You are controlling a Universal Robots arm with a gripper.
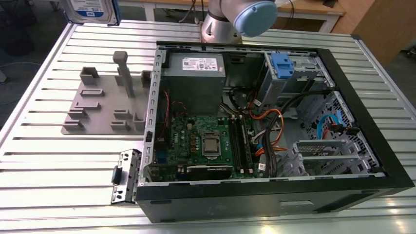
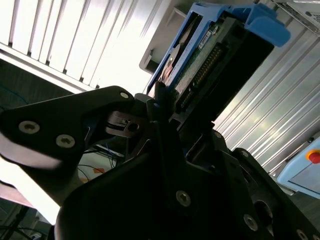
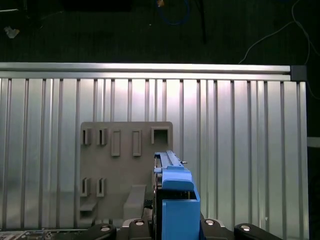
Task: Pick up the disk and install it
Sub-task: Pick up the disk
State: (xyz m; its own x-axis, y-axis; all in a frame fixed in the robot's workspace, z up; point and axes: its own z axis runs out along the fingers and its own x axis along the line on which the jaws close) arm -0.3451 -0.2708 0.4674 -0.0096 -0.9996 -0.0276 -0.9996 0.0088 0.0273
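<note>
Jaws clamped on disk [image 2: 210,65], high above table [image 1: 39,161]

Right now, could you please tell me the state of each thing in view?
Disk: lifted clear of the table, clamped in the tool.
Tool: shut on the disk.
Computer case: open, lying on its side.
Drive cage: inside the case, disk not yet in it.

Robotics lab bench, slotted aluminium table [image 1: 46,185], open computer case [image 1: 227,204], grey fixture plate [image 1: 97,105], robot arm base [image 1: 219,27]
</note>
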